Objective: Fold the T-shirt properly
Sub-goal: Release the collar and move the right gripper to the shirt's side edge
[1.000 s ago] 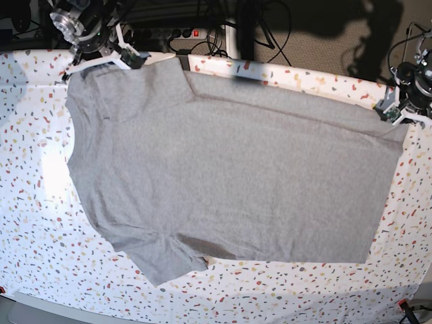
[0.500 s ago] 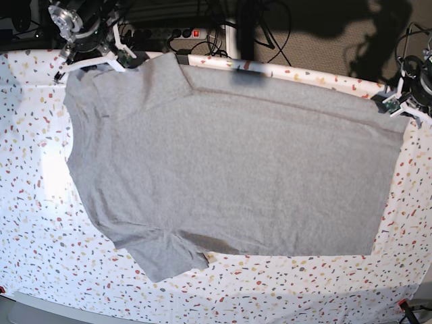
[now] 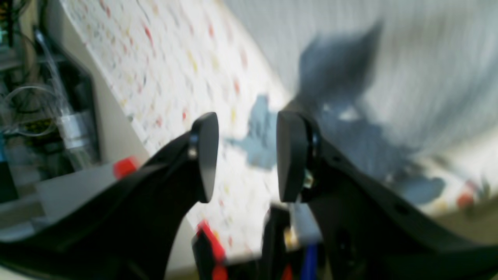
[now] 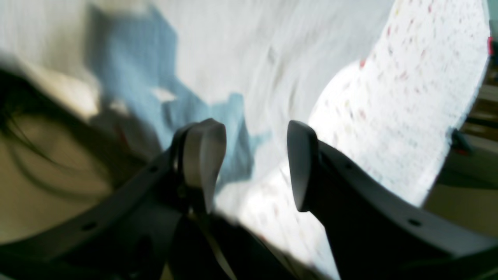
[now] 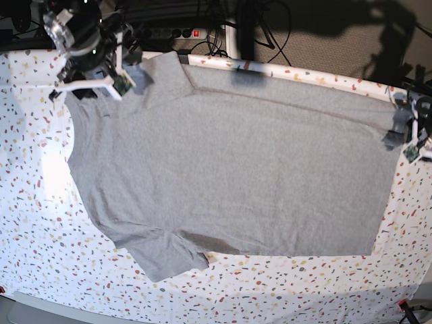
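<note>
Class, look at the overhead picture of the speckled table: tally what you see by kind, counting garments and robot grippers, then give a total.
T-shirt, grey, spread flat on the speckled table: 1
Grippers: 2, the left gripper and the right gripper, both open
Total: 3

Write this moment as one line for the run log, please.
T-shirt: flat on table, plain side up | left hand: open, empty | right hand: open, empty | fold: not yet done

**Shirt spread across the table, an arm at each far corner**

The T-shirt (image 5: 229, 162) lay flat on the table (image 5: 34, 223), sleeve toward the near left. The right gripper (image 5: 91, 84) hung over its far-left corner; the left gripper (image 5: 412, 135) stood just beside its right edge.
</note>
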Controlling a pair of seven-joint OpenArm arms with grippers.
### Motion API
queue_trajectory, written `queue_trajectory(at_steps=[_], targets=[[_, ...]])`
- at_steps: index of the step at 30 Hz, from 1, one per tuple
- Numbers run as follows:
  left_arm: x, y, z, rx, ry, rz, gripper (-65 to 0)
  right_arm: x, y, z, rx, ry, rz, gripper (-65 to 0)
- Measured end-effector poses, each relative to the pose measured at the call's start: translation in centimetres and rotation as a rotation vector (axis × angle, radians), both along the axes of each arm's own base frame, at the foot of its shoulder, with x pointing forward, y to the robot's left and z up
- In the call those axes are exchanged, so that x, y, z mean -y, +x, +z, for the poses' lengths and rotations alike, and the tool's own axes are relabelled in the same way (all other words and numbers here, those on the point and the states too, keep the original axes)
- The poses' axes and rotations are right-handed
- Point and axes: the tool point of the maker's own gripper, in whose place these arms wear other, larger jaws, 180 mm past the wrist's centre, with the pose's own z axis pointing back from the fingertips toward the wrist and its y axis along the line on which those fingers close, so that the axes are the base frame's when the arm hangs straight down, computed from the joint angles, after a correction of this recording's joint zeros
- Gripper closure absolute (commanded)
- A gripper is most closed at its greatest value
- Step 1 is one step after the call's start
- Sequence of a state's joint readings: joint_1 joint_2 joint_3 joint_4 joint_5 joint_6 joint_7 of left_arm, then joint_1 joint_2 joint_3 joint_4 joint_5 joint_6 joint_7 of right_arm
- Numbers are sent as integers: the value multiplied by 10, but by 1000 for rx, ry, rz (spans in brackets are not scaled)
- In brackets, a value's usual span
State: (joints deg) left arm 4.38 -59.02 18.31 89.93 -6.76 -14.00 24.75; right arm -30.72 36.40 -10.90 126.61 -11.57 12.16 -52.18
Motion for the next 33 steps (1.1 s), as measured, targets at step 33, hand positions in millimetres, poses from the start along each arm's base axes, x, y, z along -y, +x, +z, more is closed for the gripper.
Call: queue_trajectory(at_steps=[33], targets=[[1, 177, -36, 139, -742, 596, -184, -46, 143, -44, -12, 485, -247, -299]])
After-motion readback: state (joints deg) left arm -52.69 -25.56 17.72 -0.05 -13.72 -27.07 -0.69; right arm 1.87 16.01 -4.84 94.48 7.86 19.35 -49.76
